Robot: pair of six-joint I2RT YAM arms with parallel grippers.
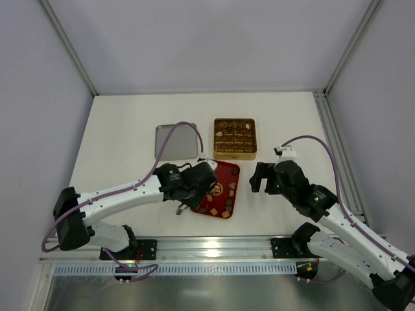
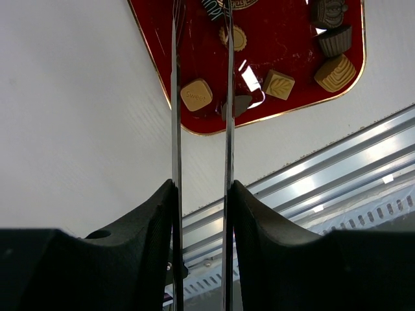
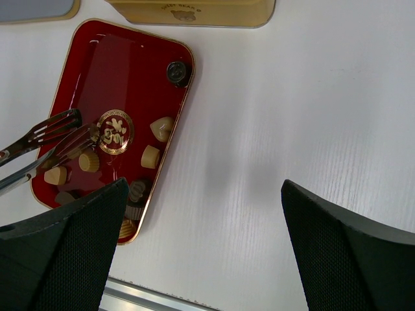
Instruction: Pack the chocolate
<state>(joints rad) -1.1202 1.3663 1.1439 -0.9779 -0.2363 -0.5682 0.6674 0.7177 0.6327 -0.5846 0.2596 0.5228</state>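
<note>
The chocolate lies as several small tan, cream and dark pieces on the red tray. In the left wrist view a tan square and a dark piece sit near the tray's near corner. My left gripper is shut on metal tongs, whose two blades run out over the tray with the tan square between them. The right wrist view shows the tong tips by the gold emblem, with nothing held. My right gripper is open and empty over bare table, right of the tray.
A square gold tin with gridded compartments holding chocolates stands behind the tray. Its grey lid lies to its left. A metal rail runs along the table's near edge. Walls close in the back and sides.
</note>
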